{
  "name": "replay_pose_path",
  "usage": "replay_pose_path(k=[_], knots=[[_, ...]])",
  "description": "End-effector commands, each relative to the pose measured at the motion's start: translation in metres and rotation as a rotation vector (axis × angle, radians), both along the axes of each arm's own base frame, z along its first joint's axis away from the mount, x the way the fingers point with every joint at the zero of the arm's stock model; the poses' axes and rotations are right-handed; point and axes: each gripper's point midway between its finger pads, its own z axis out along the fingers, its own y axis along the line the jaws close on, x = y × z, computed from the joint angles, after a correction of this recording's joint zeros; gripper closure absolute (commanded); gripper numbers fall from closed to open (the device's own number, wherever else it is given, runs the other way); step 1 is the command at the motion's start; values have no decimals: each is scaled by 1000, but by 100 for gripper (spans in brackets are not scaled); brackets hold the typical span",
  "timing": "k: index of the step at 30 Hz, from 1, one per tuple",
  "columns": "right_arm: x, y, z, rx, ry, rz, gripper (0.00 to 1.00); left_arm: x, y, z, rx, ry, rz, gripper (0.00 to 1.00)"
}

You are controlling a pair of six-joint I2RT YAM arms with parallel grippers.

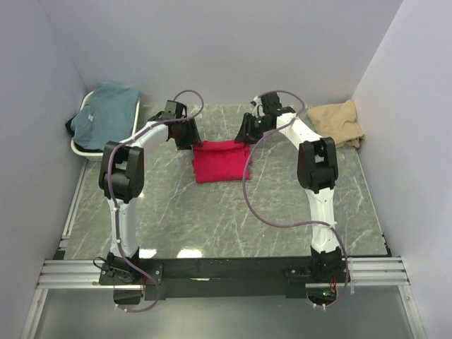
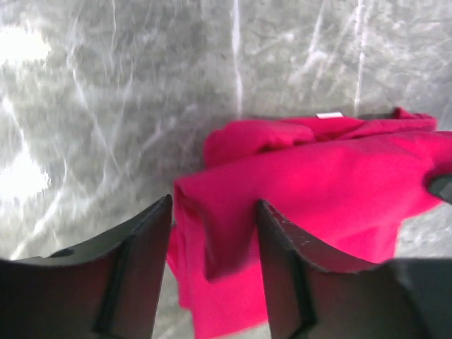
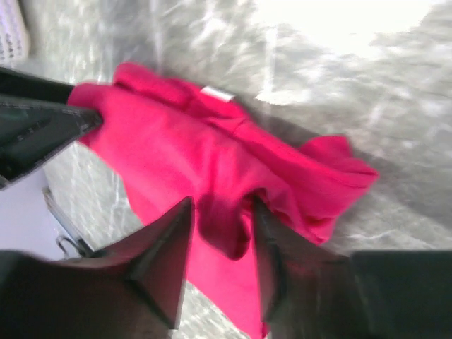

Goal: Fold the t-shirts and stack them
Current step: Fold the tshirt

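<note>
The left gripper [image 2: 214,206] has its two fingers parted. A raised fold of the red t-shirt [image 2: 318,183] lies in the gap between them, and it looks loose, not squeezed. The right gripper [image 3: 220,205] is the same: its fingers are apart, with a soft hump of the red cloth between them. Each gripper is at one far corner of the red t-shirt, the left one at its left side and the right one at its right side.

The red t-shirt lies on the grey table [image 1: 212,219] as a small, roughly folded packet, with its white neck label [image 2: 329,114] showing at the far edge. The tan t-shirt [image 1: 339,121] is well to the right of the red one and further back. The teal t-shirt [image 1: 106,113] is well to its left, lying over the white basket [image 1: 79,147].

I judge that the cloth is light and limp. It will sag and slide open if it is lifted by one layer only. It seems better to pinch all layers together at two corners of one edge.
</note>
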Motion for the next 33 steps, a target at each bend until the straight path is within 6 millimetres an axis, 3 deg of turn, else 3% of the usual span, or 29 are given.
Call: replay_pose_path(k=[1,2,5,7,8,9,10,12,13,16,17,19,20,26,33], knots=[[36,-18,18,-4,-113,-88,47,42,-11,30,-86,-142,-16,40],[40,-22,18,-11,-124,-102,42,49,-7,37,-91,-170,-10,36],[55,-40,30,-75,-195,-169,40,63,11,50,-63,-216,32,33],[61,-51,49,-98,-262,-200,40,73,18,79,-65,-285,45,32],[61,-54,57,-109,-291,-205,40,73,24,82,-57,-297,54,31],[59,-58,70,-120,-327,-205,39,71,25,88,-54,-305,61,31],[54,-56,78,-111,-335,-182,39,67,27,107,-58,-337,64,30],[45,-52,90,-99,-342,-143,40,55,21,114,-97,-342,28,29],[35,-45,92,-70,-321,-104,41,49,18,129,-118,-359,13,30],[13,-31,95,-34,-287,-54,43,22,0,139,-226,-325,-67,31],[5,-25,97,-11,-277,-29,43,11,-6,129,-245,-286,-78,32],[-10,-16,94,9,-250,-2,45,-4,-17,130,-268,-279,-117,33],[-17,-12,95,16,-245,10,46,-16,-27,118,-261,-250,-139,34],[-53,12,64,0,-174,75,47,-50,-52,77,-265,-161,-176,35],[-60,26,35,-17,-121,100,47,-48,-57,53,-257,-134,-176,36]])
